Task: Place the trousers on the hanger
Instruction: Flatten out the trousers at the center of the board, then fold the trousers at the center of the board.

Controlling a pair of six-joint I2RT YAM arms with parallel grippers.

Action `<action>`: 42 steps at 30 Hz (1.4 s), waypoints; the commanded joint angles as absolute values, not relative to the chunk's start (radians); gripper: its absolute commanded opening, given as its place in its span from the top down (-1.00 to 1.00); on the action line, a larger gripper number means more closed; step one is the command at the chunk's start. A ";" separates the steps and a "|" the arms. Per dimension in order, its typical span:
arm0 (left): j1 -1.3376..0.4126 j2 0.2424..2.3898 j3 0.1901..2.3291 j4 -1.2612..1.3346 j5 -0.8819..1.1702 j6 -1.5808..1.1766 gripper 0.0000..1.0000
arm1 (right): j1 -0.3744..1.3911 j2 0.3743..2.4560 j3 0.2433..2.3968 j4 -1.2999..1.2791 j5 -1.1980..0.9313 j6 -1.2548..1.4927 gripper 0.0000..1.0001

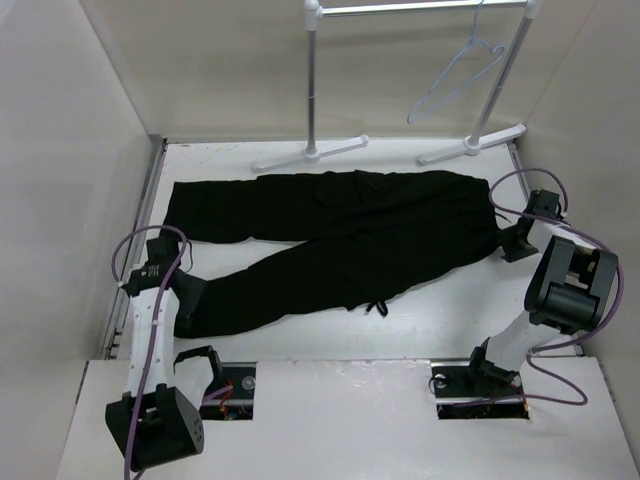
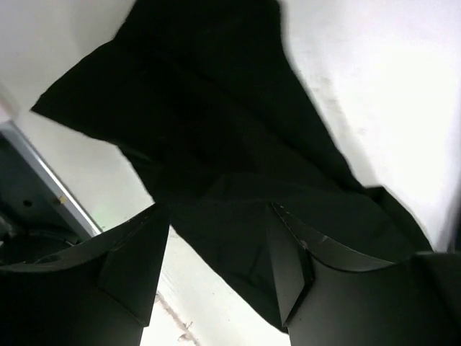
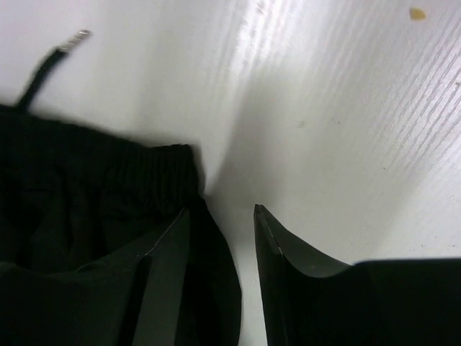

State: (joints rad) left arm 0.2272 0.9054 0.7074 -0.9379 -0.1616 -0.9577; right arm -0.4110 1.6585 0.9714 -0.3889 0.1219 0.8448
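One pair of black trousers [image 1: 330, 225] spread flat on white table [image 1: 420, 320]: waistband edge just beside right gripper [image 3: 220, 213], lower leg's cuff beneath left gripper [image 2: 216, 216]. Two grippers, jaws apart on both, clamping nothing. One hanger [image 1: 455, 80] hung from rack rail [image 1: 420, 8], well apart from both.

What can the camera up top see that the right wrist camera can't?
Only the top view shows the hanger dangling from the rack, and the trousers laid out whole with both legs. Only the right wrist view shows the drawstring tip and the gathered waistband up close. Both show the black trousers, the white table and the right tool.
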 commanded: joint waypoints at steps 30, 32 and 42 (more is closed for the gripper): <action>0.415 1.428 1.032 -0.523 -0.175 -1.014 0.54 | -0.489 1.310 0.816 -0.417 0.187 0.920 1.00; 0.403 1.398 1.072 -0.555 -0.179 -0.997 0.44 | -0.470 1.295 0.839 -0.419 0.189 0.923 1.00; 0.482 1.052 0.784 -0.703 -0.183 -0.903 -0.07 | -0.142 1.161 0.804 -0.387 0.153 0.957 0.81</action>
State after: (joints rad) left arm 0.4389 1.0801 0.8719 -0.6079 -0.1719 -0.9367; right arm -0.2245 1.2125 0.8116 -0.4324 0.1585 0.9398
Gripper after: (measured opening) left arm 0.532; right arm 0.090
